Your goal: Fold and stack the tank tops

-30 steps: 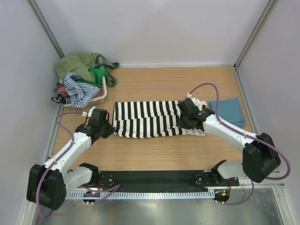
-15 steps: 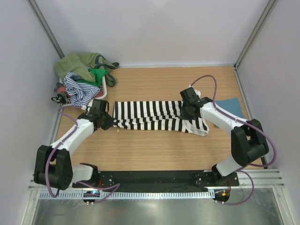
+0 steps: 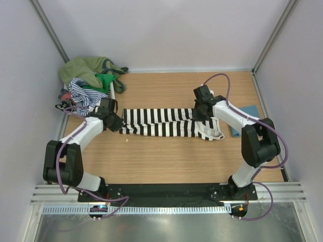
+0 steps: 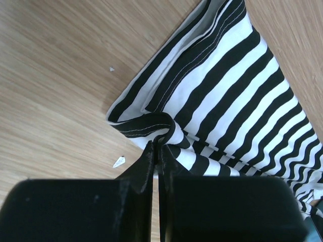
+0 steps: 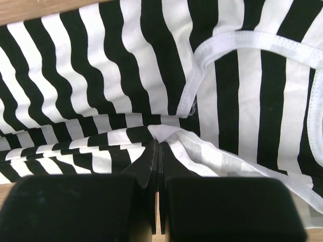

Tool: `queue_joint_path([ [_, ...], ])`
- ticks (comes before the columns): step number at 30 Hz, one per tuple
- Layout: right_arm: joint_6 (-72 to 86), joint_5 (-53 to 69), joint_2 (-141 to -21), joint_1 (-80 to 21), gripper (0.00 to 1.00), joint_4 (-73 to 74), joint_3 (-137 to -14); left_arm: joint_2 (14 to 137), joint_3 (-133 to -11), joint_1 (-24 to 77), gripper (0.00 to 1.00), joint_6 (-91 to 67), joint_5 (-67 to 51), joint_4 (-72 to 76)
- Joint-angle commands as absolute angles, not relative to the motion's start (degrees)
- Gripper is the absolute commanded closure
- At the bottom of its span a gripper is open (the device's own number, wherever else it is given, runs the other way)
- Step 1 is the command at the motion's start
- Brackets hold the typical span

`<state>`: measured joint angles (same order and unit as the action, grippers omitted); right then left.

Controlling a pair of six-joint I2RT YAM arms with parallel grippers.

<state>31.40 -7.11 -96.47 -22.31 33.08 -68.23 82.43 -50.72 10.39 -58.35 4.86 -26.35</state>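
Note:
The black-and-white striped tank top (image 3: 161, 122) lies across the middle of the table, folded lengthwise into a narrow band. My left gripper (image 3: 117, 123) is shut on its left edge; the left wrist view shows the pinched fold (image 4: 160, 132). My right gripper (image 3: 200, 113) is shut on the cloth near its right end, where the straps (image 3: 214, 134) trail; the right wrist view shows the pinch (image 5: 159, 133). The teal-blue tank top (image 3: 244, 119) lies folded at the right, partly hidden by my right arm. The other tops sit in a heap (image 3: 90, 83) at the back left.
A white basket (image 3: 112, 96) under the heap stands in the back left corner. A small white scrap (image 4: 118, 162) lies on the wood beside my left gripper. Walls close in the left, back and right sides.
Both grippers have carried the near edge of the striped top away from me, over itself, folding it into a narrower band. Both arms have stretched further back.

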Motion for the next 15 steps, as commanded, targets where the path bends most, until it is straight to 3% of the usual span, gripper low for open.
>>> queue_joint_path([
  [1,29.62,-7.21,-97.64,-21.62,0.99,33.66,-72.15,83.84,-53.70,9.84,1.00,-58.71,5.36,-24.87],
  [15,28.92,-6.68,-103.53,-20.04,0.99,34.19,-77.95,91.66,-59.85,8.88,1.00,-57.48,6.06,-24.96],
])
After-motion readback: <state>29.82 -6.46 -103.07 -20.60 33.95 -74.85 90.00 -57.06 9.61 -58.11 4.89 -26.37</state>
